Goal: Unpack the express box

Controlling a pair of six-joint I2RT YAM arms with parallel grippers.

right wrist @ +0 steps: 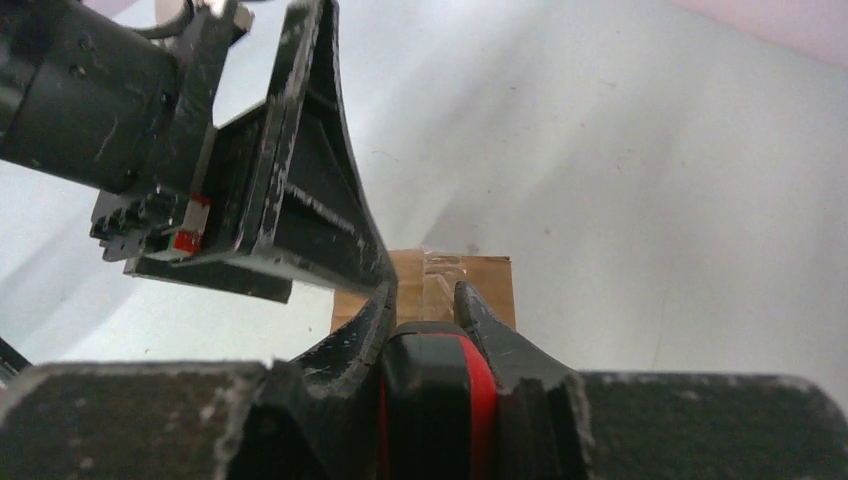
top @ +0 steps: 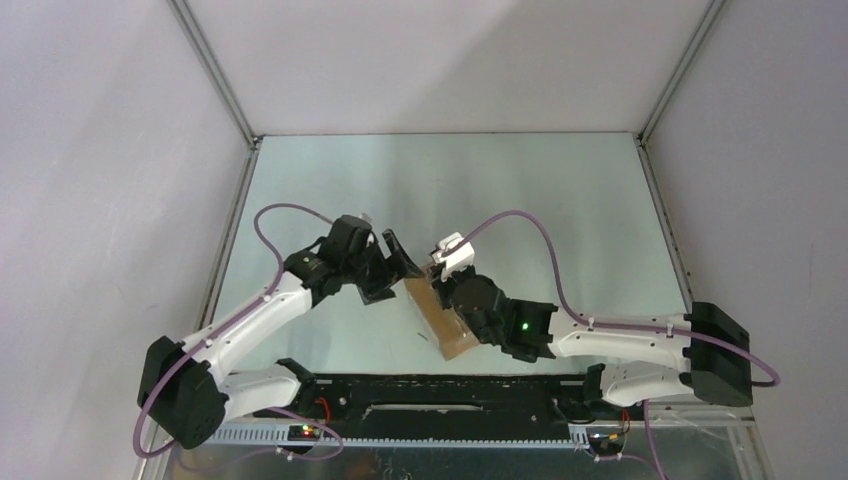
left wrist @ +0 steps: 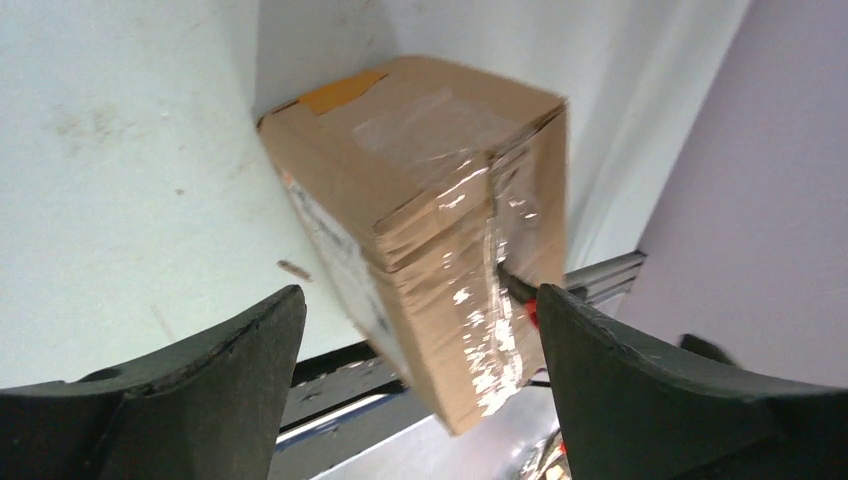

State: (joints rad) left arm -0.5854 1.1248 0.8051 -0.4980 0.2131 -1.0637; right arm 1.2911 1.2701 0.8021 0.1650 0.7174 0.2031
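The express box (top: pixel 440 325) is a small brown carton sealed with shiny clear tape, held up off the pale table between the two arms. In the left wrist view the express box (left wrist: pixel 430 190) fills the middle, tilted, and my left gripper (left wrist: pixel 418 300) stands open with its fingers on either side of the near end, not touching it. My right gripper (right wrist: pixel 428 292) is shut on the red-and-black handle of a knife (right wrist: pixel 440 400), pointed at the box's taped seam (right wrist: pixel 440 275). The blade is hidden. A bit of the knife (left wrist: pixel 522 296) shows at the box's right edge.
Grey enclosure walls and aluminium frame rails (top: pixel 228 215) border the table on three sides. A black rail (top: pixel 440 385) with cables runs along the near edge between the arm bases. My left gripper's body (right wrist: pixel 290 190) hangs close beside the right gripper.
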